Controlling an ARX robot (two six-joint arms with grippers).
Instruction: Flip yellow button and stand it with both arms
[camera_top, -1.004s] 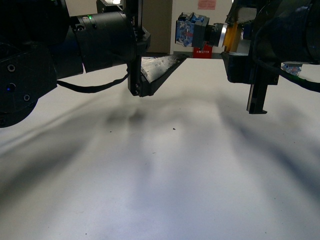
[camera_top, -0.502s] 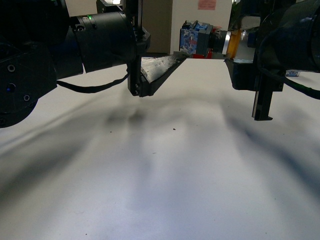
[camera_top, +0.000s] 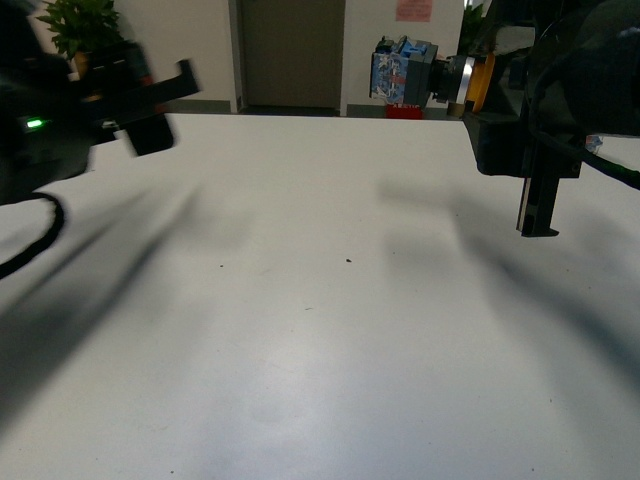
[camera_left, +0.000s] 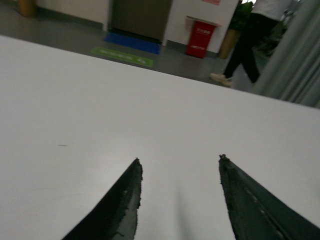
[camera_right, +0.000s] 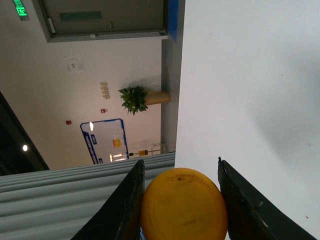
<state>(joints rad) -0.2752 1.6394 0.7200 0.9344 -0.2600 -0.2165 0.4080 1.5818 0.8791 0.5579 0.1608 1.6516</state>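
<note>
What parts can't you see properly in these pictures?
- Front view: the left arm is smeared by motion blur, so no detail shows.
- Right wrist view: the yellow button shows only its cap, held in the right pincer. The cap hides the body, and the picture edge cuts the cap off.
- Left wrist view: beyond the open left pincer, a person is blurred, with the head cut off by the edge.
</note>
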